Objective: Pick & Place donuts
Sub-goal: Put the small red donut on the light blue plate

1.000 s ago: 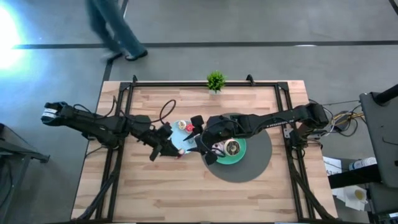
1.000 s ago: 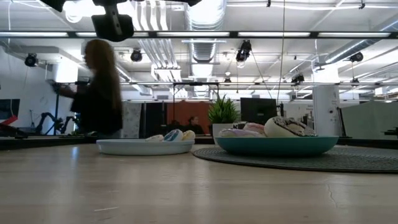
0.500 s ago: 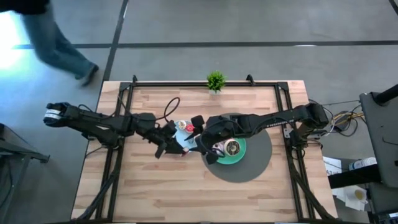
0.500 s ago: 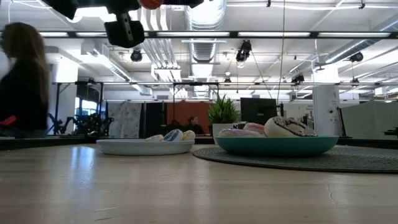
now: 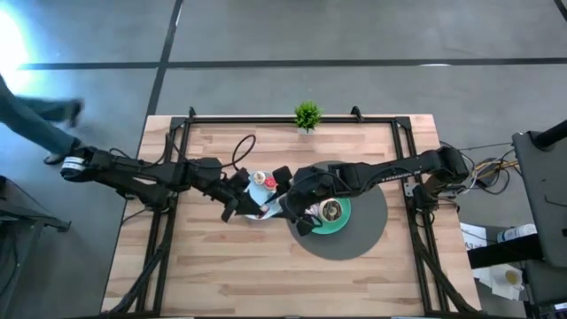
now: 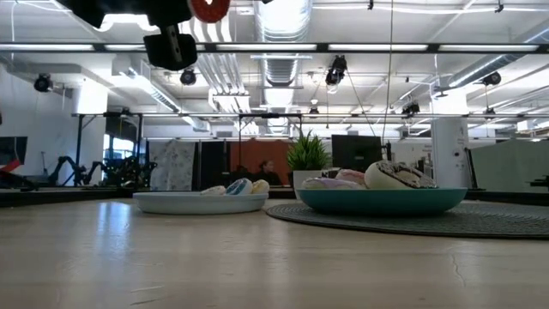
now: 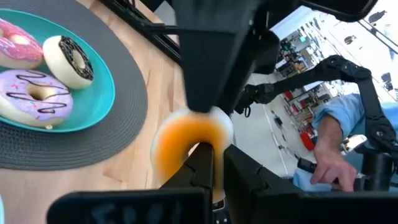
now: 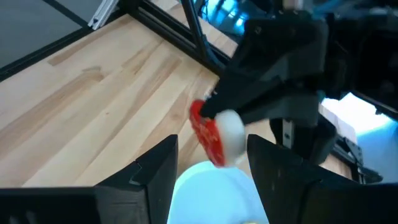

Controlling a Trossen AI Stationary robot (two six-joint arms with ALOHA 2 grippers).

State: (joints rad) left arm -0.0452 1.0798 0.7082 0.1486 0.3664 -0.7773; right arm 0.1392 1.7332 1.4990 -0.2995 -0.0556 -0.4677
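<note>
Two arms meet over the middle of the table. The left gripper (image 5: 252, 202) has its fingers clamped on a red mini donut (image 8: 208, 138), which stands on edge between the fingertips, held in the air above the blue plate (image 6: 199, 202); in the low view that donut (image 6: 208, 9) hangs high above the table, just beside the left arm's dark wrist. In the left wrist view the same ring shows as a blurred orange shape (image 7: 186, 140) pinched right at the fingers, too close to read clearly.

The right gripper (image 8: 211, 163) hovers with its fingers apart and nothing between them, pointing at the held donut, which lies just ahead of its fingertips; the blue plate's pale rim (image 8: 214, 186) shows in the gap between those fingers. From above, this gripper (image 5: 285, 206) sits between the blue plate (image 5: 257, 197) and the teal plate (image 5: 341, 217), facing the left gripper at close range.

Three large donuts lie on the teal plate (image 7: 93, 106), well beyond the left fingers: a pink one (image 7: 18, 48), a white one with dark icing lines (image 7: 71, 59) and a lilac one (image 7: 34, 106), all touching or nearly so. A few mini donuts (image 6: 238, 186) rest on the blue plate below the grippers. The teal plate sits on a round grey mat (image 5: 368, 235).
</note>
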